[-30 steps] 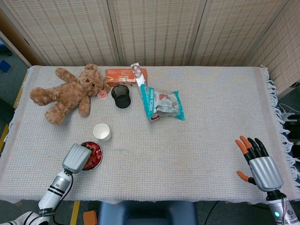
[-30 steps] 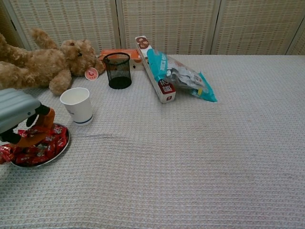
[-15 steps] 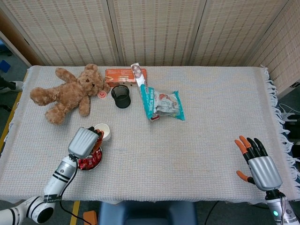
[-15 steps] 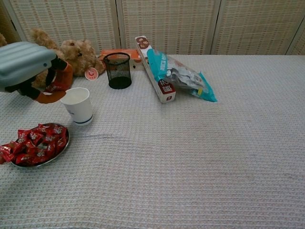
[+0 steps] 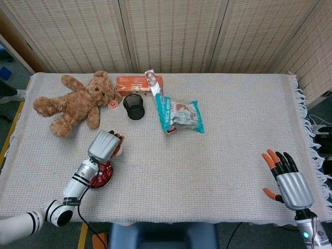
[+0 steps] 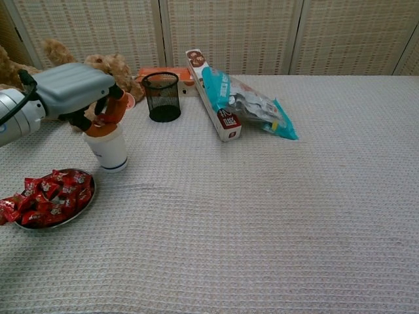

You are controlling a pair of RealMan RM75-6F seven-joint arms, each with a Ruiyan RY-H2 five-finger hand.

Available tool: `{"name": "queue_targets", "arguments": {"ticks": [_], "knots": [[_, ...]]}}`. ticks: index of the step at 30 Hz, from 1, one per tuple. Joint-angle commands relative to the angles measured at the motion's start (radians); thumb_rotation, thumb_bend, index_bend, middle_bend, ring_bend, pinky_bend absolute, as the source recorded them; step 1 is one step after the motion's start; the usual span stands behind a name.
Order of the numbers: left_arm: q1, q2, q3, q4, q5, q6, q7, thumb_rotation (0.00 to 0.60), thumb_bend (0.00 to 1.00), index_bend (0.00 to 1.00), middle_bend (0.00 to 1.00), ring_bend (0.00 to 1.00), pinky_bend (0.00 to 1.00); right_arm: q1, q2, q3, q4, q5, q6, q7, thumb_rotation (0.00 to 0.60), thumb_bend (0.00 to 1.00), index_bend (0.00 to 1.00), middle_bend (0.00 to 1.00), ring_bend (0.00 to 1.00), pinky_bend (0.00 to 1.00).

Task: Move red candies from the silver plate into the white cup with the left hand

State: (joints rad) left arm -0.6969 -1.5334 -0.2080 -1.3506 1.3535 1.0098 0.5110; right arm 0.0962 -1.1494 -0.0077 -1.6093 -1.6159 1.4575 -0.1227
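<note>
The fingers point(image 6: 105, 111) of the left hand point(image 6: 73, 91) curl downward right over the mouth of the white cup point(image 6: 110, 150), orange tips bunched close together; whether a candy sits pinched among them I cannot tell, since the hand's grey back hides the inside in both views. In the head view the hand point(image 5: 104, 146) covers nearly all of the cup point(image 5: 119, 151), so the rim and the fingertips cannot be judged apart from touching.

The red candies point(image 6: 51, 197) lie heaped on the silver plate point(image 6: 84, 203), just beside the cup on its near-left side, a few wrappers spilling over the plate's left edge. Judging by that full heap, most of the task remains.

The risks from here: the cup is light paper and stands free on the woven tabletop point(image 6: 275, 216) — a fingertip catching the rim on the way down or out would likely tip it toward the teddy bear point(image 5: 72, 102) or the black mesh pen holder point(image 6: 161, 96). If a candy is held, a release made off-centre could bounce it off the rim onto the cloth. A low sweep back to the plate might also clip its edge and scatter the wrappers.

The right hand point(image 5: 288, 179) rests far off at the tabletop's right edge, fingers spread and empty — no part in this
</note>
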Motion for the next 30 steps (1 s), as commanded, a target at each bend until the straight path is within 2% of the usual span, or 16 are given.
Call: {"name": "queue_targets", "arguments": {"ticks": [1, 4, 7, 11, 16, 20, 27, 30], "knots": [[0.0, -0.004, 0.018, 0.023, -0.003, 0.008, 0.014, 0.6, 0.44, 0.41, 0.44, 0.37, 0.64, -0.002, 0.0, 0.0, -0.001, -0.002, 0.006, -0.001, 0.6, 0.07, 0.0, 0.0, 0.0, 0.0], [0.002, 0.008, 0.028, 0.009, -0.015, -0.001, 0.007, 0.6, 0.43, 0.31, 0.38, 0.32, 0.55, -0.005, -0.002, 0.0, -0.002, -0.006, 0.013, -0.007, 0.6, 0.07, 0.0, 0.0, 0.0, 0.0], [-0.001, 0.021, 0.031, -0.01, -0.019, -0.001, 0.008, 0.6, 0.42, 0.22, 0.32, 0.27, 0.5, -0.004, -0.004, -0.002, -0.002, -0.007, 0.007, -0.012, 0.6, 0.07, 0.0, 0.0, 0.0, 0.0], [0.014, 0.048, 0.044, -0.065, 0.014, 0.049, -0.003, 0.6, 0.41, 0.16, 0.27, 0.23, 0.47, -0.002, -0.004, -0.003, -0.003, -0.006, 0.003, -0.013, 0.6, 0.07, 0.0, 0.0, 0.0, 0.0], [0.092, 0.13, 0.104, -0.201, 0.082, 0.157, -0.045, 0.6, 0.39, 0.09, 0.19, 0.15, 0.54, -0.003, -0.002, -0.006, -0.003, -0.015, 0.008, -0.006, 0.6, 0.07, 0.0, 0.0, 0.0, 0.0], [0.188, 0.211, 0.2, -0.282, 0.131, 0.229, -0.088, 0.6, 0.38, 0.04, 0.15, 0.13, 0.63, -0.012, 0.002, -0.012, -0.002, -0.043, 0.037, 0.005, 0.6, 0.07, 0.0, 0.0, 0.0, 0.0], [0.308, 0.239, 0.321, -0.279, 0.17, 0.284, -0.158, 0.6, 0.36, 0.0, 0.13, 0.13, 0.67, -0.026, 0.001, -0.031, 0.002, -0.098, 0.078, 0.012, 0.6, 0.07, 0.0, 0.0, 0.0, 0.0], [0.339, 0.204, 0.331, -0.231, 0.169, 0.299, -0.145, 0.6, 0.35, 0.0, 0.13, 0.13, 0.7, -0.026, 0.001, -0.04, 0.002, -0.115, 0.077, 0.012, 0.6, 0.07, 0.0, 0.0, 0.0, 0.0]]}}
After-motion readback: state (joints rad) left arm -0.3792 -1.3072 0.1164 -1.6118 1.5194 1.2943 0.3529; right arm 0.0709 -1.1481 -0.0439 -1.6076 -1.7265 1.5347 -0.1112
